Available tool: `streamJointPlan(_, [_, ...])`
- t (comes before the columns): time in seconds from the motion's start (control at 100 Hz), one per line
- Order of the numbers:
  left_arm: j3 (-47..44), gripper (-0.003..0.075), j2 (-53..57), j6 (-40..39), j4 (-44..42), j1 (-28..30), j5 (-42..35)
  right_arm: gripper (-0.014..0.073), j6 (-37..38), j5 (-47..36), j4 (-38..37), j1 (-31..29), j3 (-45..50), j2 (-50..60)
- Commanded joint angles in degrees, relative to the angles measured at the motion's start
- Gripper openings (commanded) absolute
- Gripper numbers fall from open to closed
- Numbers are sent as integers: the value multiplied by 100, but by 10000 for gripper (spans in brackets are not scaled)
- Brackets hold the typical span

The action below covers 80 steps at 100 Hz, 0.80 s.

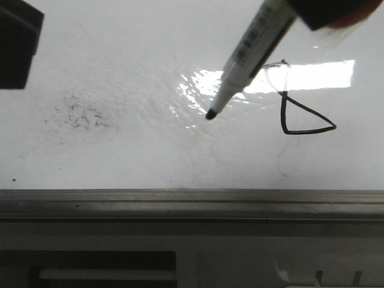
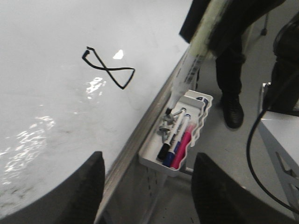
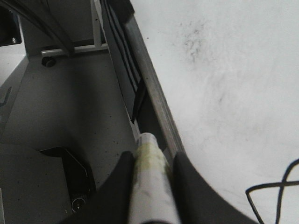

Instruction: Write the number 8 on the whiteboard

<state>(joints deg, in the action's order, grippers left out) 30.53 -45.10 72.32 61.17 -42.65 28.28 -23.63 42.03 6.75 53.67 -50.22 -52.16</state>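
The whiteboard (image 1: pixel 120 156) is glossy white with glare. The number 8 (image 1: pixel 298 103) is a thin black angular figure at its right; it also shows in the left wrist view (image 2: pixel 109 69) and partly in the right wrist view (image 3: pixel 275 191). My right gripper (image 1: pixel 336 12) is shut on a white marker (image 1: pixel 252 54), which slants down-left. The marker's black tip (image 1: pixel 211 114) sits left of the figure, apart from it. The right wrist view shows the gripper (image 3: pixel 152 158) clamped on the marker barrel (image 3: pixel 150 186). My left gripper (image 2: pixel 148 158) is open and empty over the board's edge.
A grey metal rail (image 1: pixel 192 204) borders the near edge. A smudgy patch of black specks (image 1: pixel 78 114) lies at the left. A white tray (image 2: pixel 152 158) hung on the rail holds several markers (image 2: pixel 177 140). A person's dark legs and shoe (image 2: pixel 231 109) stand beside the board.
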Motion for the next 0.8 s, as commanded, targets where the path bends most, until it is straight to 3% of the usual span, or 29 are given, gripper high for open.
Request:
streamJointPlan(0.0, [260, 370, -224, 478, 555, 25, 343, -44, -137, -482, 61, 132, -159, -140])
streamJointPlan(0.12, [297, 340, -549, 1337, 983, 25, 728, -44, -137, -496, 61, 301, -159, -370])
streamJointPlan(0.33, [311, 312, -1024, 2126, 1505, 25, 947, -44, -149, -684, 61, 486, -159, -542])
streamJointPlan(0.79, [319, 312, -1241, 2137, 2229, 25, 951, -44, -149, -915, 80, 491, -159, -586])
